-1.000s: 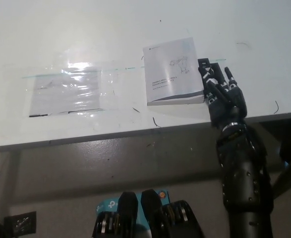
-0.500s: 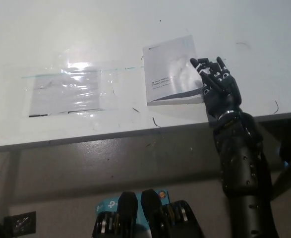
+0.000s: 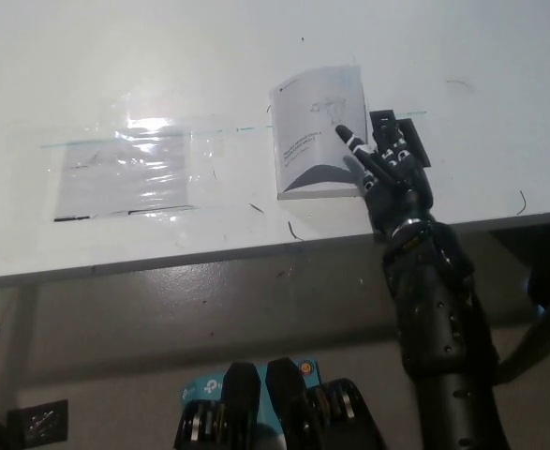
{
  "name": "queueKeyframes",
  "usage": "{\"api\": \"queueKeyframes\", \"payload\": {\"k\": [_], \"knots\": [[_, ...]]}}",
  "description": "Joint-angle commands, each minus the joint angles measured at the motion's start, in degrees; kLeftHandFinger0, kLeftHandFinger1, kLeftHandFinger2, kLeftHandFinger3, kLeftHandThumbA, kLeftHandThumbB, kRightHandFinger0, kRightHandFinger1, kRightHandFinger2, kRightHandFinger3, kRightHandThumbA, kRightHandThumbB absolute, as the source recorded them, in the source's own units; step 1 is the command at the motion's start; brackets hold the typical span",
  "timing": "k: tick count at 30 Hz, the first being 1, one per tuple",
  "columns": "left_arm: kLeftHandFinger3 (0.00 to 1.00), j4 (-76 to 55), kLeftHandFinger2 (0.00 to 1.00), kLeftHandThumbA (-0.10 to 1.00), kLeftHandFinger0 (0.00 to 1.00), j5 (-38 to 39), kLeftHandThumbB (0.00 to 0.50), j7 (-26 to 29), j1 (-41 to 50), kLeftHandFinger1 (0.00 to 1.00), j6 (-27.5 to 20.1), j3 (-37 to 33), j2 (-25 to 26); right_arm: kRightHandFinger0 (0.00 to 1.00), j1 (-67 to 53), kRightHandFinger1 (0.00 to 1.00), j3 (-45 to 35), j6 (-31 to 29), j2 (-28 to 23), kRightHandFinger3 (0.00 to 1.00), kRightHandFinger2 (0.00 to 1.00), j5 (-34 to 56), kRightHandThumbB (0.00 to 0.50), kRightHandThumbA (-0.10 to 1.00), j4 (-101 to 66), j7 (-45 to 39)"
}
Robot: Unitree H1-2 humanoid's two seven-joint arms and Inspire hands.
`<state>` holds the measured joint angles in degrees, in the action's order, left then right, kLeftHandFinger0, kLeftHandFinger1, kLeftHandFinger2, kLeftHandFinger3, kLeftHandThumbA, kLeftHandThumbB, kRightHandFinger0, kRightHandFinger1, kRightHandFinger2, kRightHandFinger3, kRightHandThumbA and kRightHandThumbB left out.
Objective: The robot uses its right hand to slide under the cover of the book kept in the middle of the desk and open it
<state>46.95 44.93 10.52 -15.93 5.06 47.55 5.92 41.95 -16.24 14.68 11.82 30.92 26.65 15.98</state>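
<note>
The book (image 3: pixel 318 131) lies near the middle of the white surface (image 3: pixel 162 56), close to its front edge, and its cover is partly raised along the right side, bowing upward rather than lying flat. The right robot hand (image 3: pixel 384 164) sits at that right edge with its fingers (image 3: pixel 352 142) spread and extended; at least one of them appears to reach in under or against the lifted cover, though whether it is truly beneath the sheet or only pressing its edge cannot be told from this angle. The hand grips nothing; it is open and acts as a wedge. The left robot hand is out of view. To the left, well apart from the book, a clear plastic sheet (image 3: pixel 129 173) lies flat on the surface. The main risk now seems to be the cover slipping off the fingers and falling shut, since it is thin, flexible and only lightly propped. A push directed sideways instead of upward could also shove the whole book leftward across the smooth surface, or catch several pages along with the cover and crease them.
</note>
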Motion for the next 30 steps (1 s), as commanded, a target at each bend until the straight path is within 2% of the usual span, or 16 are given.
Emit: {"api": "queueKeyframes", "payload": {"k": [1, 2, 3, 4, 7, 14, 16, 20, 26, 29, 30], "knots": [[1.0, 0.0, 1.0, 1.0, 1.0, 0.2, 0.021, -1.2, 0.0, 1.0, -1.7, -0.3, 1.3, 1.0, 2.4, 1.0, 0.3, -2.8, 1.7, 1.0, 1.0, -0.1, 0.14, 1.0, 0.7, -2.4], [1.0, -1.0, 1.0, 1.0, 1.0, 0.4, 0.014, 0.6, -0.1, 1.0, -1.3, 0.2, 1.0, 0.98, 2.6, 0.99, 0.3, -3.3, 1.9, 1.0, 1.0, -0.4, 0.141, 1.0, 1.5, -2.2], [1.0, -0.6, 1.0, 1.0, 1.0, -0.1, 0.013, -0.7, 0.2, 1.0, -1.5, -0.5, 1.3, 0.95, 3.9, 1.0, 0.4, -3.7, 2.2, 1.0, 1.0, -0.3, 0.165, 1.0, 2.7, -2.3], [1.0, -0.5, 1.0, 1.0, 1.0, -0.4, 0.009, -0.6, 0.3, 1.0, -1.5, -0.7, 1.4, 0.88, 4.7, 0.96, 0.5, -4.2, 2.3, 1.0, 1.0, -0.9, 0.175, 1.0, 3.7, -1.9], [1.0, -2.1, 1.0, 1.0, 0.99, 0.1, 0.02, 2.1, -0.1, 1.0, 0.4, -0.2, 1.2, 0.82, 7.0, 0.89, 1.7, -4.3, 2.3, 1.0, 0.92, -2.7, 0.179, 1.0, 5.2, -1.5], [1.0, -5.0, 1.0, 1.0, 1.0, 0.6, 0.003, 0.8, 1.7, 1.0, 2.4, -1.1, 0.9, 0.87, 11.1, 0.87, 3.5, -5.1, 2.9, 1.0, 0.9, -3.8, 0.168, 1.0, 7.7, -3.4], [1.0, -5.7, 1.0, 1.0, 1.0, 0.7, 0.015, 0.9, 2.3, 1.0, 2.8, -1.2, 0.6, 0.88, 11.7, 0.87, 3.6, -5.2, 3.1, 1.0, 0.91, -3.7, 0.168, 1.0, 8.0, -3.5], [1.0, -6.8, 1.0, 1.0, 1.0, 0.4, 0.011, 1.6, 2.7, 1.0, 3.6, -1.4, 0.5, 0.84, 14.5, 0.86, 4.6, -5.2, 3.0, 0.96, 0.89, -5.3, 0.187, 1.0, 8.9, -3.2], [1.0, -3.3, 1.0, 1.0, 1.0, -0.8, 0.012, 1.4, 1.8, 1.0, 2.4, -1.8, 2.0, 0.84, 16.2, 0.86, 5.1, -4.7, 2.8, 0.94, 0.87, -5.7, 0.204, 1.0, 9.6, -3.3], [1.0, -6.6, 1.0, 1.0, 1.0, -0.8, 0.0, 3.0, 2.3, 1.0, 3.9, -2.2, 1.3, 0.82, 16.2, 0.85, 6.8, -5.2, 2.3, 0.94, 0.88, -7.2, 0.194, 1.0, 10.8, -5.0], [1.0, -6.8, 1.0, 1.0, 1.0, -1.0, 0.005, 3.7, 2.2, 1.0, 3.8, -2.2, 1.3, 0.84, 16.3, 0.86, 7.7, -5.2, 2.2, 0.97, 0.89, -7.9, 0.196, 1.0, 11.6, -5.7]]}}
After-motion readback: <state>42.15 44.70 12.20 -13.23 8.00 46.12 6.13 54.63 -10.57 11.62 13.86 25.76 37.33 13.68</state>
